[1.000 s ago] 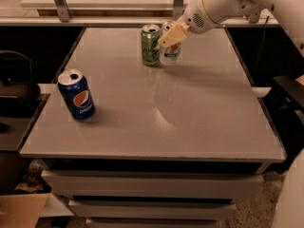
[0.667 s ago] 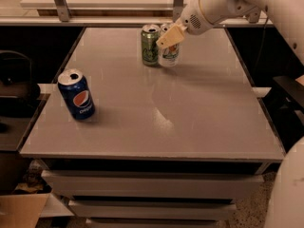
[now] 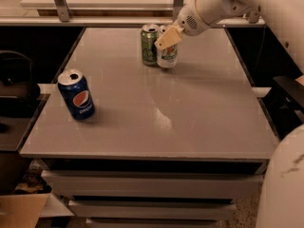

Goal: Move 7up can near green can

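At the very front, low on the left, sits a brown box [image 3: 14, 208]. Low on the right is a big white part of the robot [image 3: 285, 184]. The grey counter [image 3: 156, 127] fills the middle.

On the near left of the counter stands a blue Pepsi can [image 3: 76, 94]. It is upright and well apart from the other cans.

Far back, near the middle of the counter, stand two cans side by side. The green can [image 3: 149, 45] is on the left. The 7up can [image 3: 167, 57] is just beside it on the right, upright on the counter. They look like they touch, but I cannot be sure.

The gripper [image 3: 166, 39] is at the top of the 7up can. Its jaws are open, not clamped on the can. One is in front of the can and the other is hidden behind it. The white arm [image 3: 223, 1] comes in from the top right.
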`<state>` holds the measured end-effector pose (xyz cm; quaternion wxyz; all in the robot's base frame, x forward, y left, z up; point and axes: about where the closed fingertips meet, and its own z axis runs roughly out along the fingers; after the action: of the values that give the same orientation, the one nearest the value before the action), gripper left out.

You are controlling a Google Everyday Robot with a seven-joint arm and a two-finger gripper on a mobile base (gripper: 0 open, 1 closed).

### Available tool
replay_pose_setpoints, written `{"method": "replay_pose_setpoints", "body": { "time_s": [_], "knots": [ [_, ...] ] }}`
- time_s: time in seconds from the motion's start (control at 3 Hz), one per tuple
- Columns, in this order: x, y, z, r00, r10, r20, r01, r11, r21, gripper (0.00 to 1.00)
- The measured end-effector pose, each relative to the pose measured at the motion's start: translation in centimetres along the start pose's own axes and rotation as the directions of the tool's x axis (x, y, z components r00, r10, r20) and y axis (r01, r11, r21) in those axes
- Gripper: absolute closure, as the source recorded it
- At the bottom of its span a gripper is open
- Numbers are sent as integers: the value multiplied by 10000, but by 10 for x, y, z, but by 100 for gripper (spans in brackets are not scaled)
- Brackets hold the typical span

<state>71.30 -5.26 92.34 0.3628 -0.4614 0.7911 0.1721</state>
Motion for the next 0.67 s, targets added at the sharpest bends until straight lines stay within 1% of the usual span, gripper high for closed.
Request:
{"method": "replay_pose_setpoints", "body": {
  "time_s": [0.33,0.67],
  "knots": [
    [0,0,2,10000,-12,-49,11,10000,-89,12],
    [0,-2,4,10000,-51,-61,50,9997,-219,0]
  ]
}}
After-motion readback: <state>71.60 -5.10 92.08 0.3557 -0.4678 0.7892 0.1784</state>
